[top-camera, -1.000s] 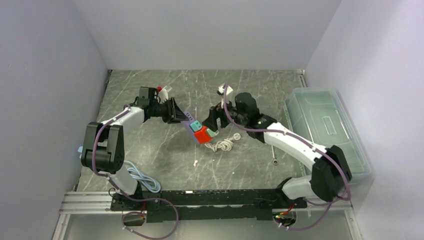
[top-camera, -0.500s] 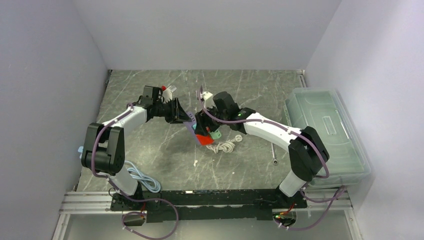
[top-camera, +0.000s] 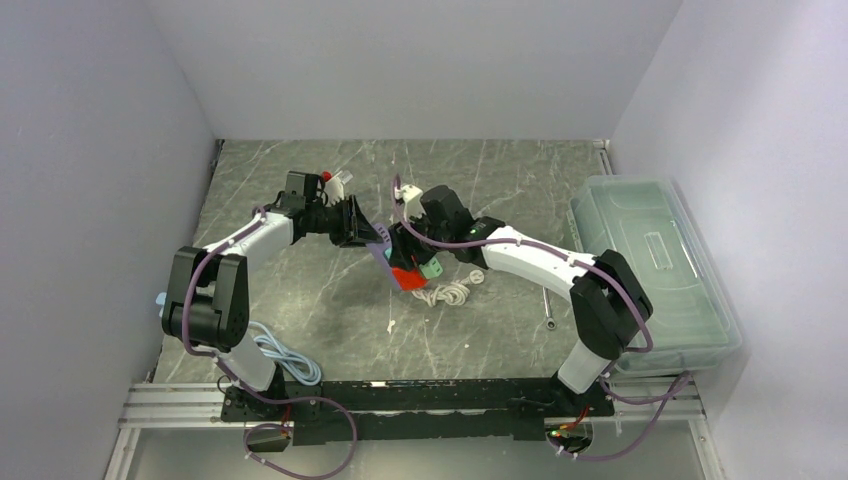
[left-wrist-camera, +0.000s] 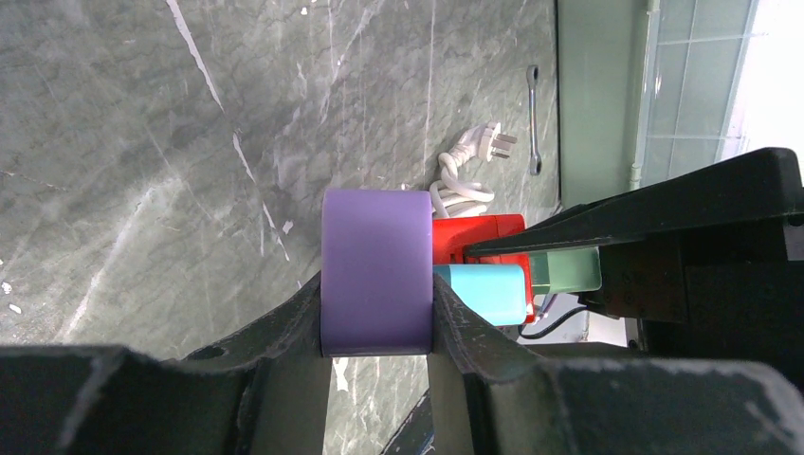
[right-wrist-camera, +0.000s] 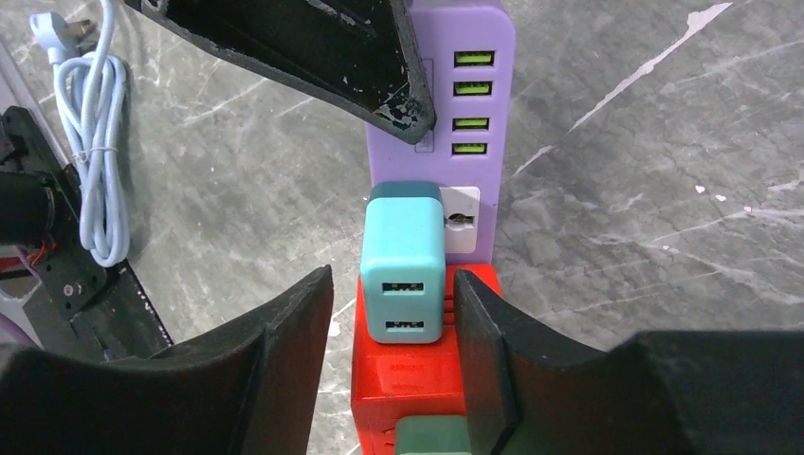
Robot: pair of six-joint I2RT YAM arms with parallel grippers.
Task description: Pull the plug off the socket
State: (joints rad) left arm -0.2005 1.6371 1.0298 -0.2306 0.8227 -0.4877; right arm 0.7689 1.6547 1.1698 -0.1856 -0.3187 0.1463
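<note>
Right pincer (right-wrist-camera: 392, 277) is on the plug, jaws half-closed either side of it!
A second ago it hung wide open higher up. Now it straddles the teal plug (right-wrist-camera: 402, 248), one finger almost touching and a sliver of gap at the other, with nothing gripped yet, so the pull looks close. The plug sits in the purple socket strip (right-wrist-camera: 474, 114), next to a red adapter (right-wrist-camera: 417, 379). Beyond, the left pincer (left-wrist-camera: 377, 284) is clamped tight on the strip, bracing it. Far right is the clear lidded bin (top-camera: 690, 300), and I can't make out anything inside.
</note>
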